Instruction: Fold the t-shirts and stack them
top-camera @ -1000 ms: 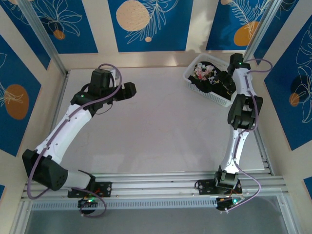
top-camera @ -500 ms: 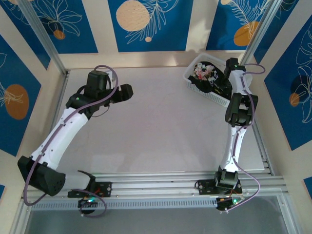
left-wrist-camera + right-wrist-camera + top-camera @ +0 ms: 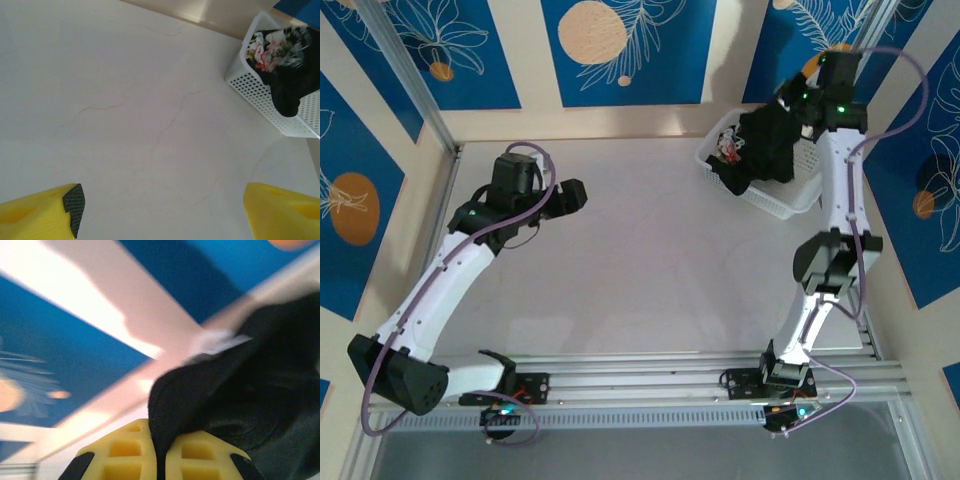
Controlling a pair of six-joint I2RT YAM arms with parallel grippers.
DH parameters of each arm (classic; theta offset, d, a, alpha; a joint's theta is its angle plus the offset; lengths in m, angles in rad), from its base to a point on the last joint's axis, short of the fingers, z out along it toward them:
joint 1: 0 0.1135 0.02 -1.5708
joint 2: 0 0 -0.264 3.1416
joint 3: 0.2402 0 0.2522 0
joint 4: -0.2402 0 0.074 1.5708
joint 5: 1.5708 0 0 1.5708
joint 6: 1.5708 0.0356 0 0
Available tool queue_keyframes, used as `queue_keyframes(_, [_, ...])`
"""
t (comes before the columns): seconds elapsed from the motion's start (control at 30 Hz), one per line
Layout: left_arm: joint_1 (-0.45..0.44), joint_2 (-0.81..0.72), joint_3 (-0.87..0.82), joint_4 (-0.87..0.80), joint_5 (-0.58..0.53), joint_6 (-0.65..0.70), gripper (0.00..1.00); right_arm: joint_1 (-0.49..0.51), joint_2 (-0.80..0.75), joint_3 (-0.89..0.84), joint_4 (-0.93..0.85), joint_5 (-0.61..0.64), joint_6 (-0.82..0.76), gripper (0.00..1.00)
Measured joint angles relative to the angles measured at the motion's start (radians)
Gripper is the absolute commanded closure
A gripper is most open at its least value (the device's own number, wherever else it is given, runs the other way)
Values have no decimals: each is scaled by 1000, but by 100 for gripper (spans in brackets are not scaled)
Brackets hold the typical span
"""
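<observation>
The black t-shirt (image 3: 767,148) hangs in a bunch from my right gripper (image 3: 798,105), raised above the white basket (image 3: 775,205) at the back right. A bit of its rose print (image 3: 728,148) still shows low in the basket. In the right wrist view the yellow fingers (image 3: 125,455) are shut on a fold of the black t-shirt (image 3: 235,390). My left gripper (image 3: 578,192) hovers over the table's back left, open with nothing between its fingers (image 3: 45,212). The left wrist view shows the t-shirt (image 3: 287,65) spilling over the basket (image 3: 260,92) rim.
The pale table (image 3: 640,270) stretches between both arms. Blue-and-cream patterned walls close the back and sides. A metal rail (image 3: 650,380) runs along the near edge by the arm bases.
My right gripper has risen out of the basket, pulling the black t-shirt up with it. The left arm has drifted slightly left and toward the near edge.
</observation>
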Motion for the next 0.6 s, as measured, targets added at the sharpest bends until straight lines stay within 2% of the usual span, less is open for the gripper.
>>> queue_keyframes(0.2, [0,0,-17,0,-11,-4,17,127,-172,89,143,-108,20,100])
queue_keyframes(0.33, [0,0,-24,3,-26,-11,17,221,-227,119,217,-165,34,100])
queue_keyframes(0.5, [0,-9,-27,-15,-84,-22,17,401,-248,143,246,-183,35,100])
queue_keyframes(0.6, [0,-40,-27,-43,-146,-29,16,529,-254,85,251,-183,32,100])
